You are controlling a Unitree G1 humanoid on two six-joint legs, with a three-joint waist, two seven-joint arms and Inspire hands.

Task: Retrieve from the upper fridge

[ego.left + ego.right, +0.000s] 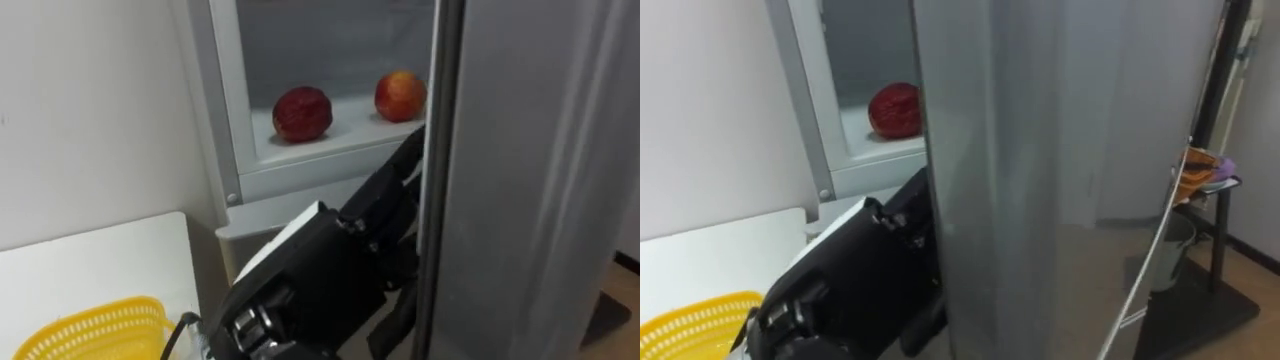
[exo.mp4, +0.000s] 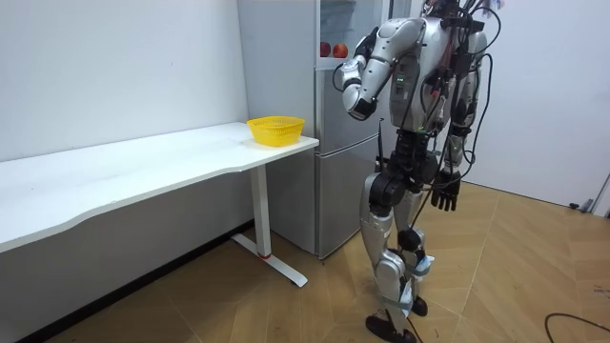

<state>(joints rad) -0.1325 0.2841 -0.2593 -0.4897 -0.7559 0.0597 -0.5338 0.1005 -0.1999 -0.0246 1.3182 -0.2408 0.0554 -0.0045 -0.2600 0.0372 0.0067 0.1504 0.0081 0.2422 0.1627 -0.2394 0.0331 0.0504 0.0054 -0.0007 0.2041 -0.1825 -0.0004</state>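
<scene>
Apple (image 1: 401,96) and dark red fruit (image 1: 302,113) sit on the upper fridge shelf (image 1: 350,124), just above and beyond my left hand (image 1: 404,165). I cannot tell its grip behind the door (image 1: 520,180). My right hand (image 2: 444,195) hangs slack.

Robot: stands upright on the wooden floor (image 2: 238,305), close before the grey fridge (image 2: 334,191), just past the desk's end.
Fridge: its upper compartment is open, with two red fruits (image 2: 326,49) side by side on the shelf.
Left arm: raised and bent, elbow out, at the height of the upper compartment.
Right robot hand (image 2: 444,194): hangs low at the robot's side, fingers relaxed, holding nothing.
Desk (image 2: 143,167): long and white, along the wall.
Basket (image 2: 276,129): yellow, on the desk's end nearest the fridge.
</scene>
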